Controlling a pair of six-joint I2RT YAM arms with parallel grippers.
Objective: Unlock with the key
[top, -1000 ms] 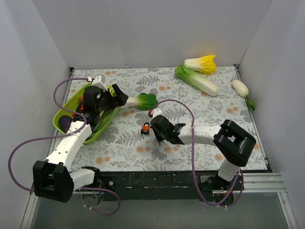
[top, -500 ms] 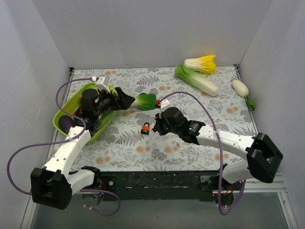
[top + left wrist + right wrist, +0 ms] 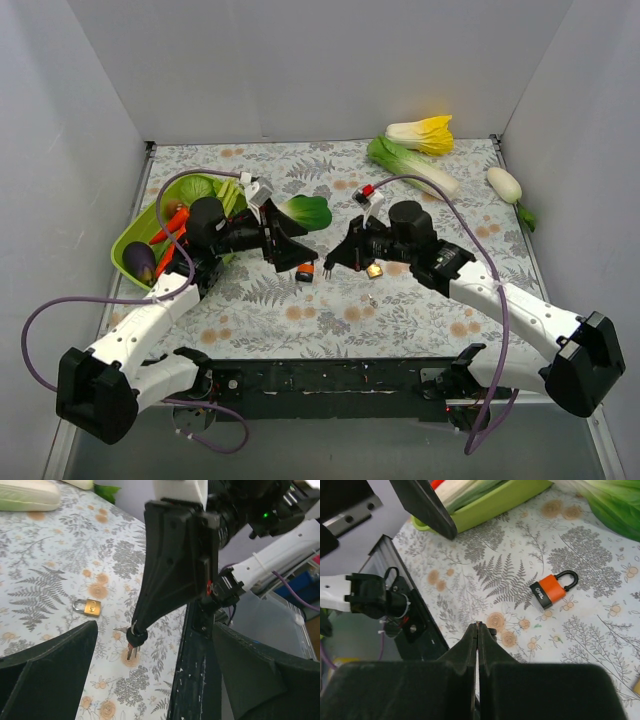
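On floral mat (image 3: 512, 577), orange padlock (image 3: 550, 591), black-shackled, flat

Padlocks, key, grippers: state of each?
orange padlock: shackle shut, lying flat
brass padlock: shackle shut, lying flat
key: pinched in right gripper, in neither padlock
right gripper: shut on key
left gripper: open, empty

You have two padlocks, an orange padlock (image 3: 548, 592) and a brass padlock (image 3: 89, 607); three leafy greens (image 3: 414, 167); one white radish (image 3: 504, 184); one green tray (image 3: 120, 250).
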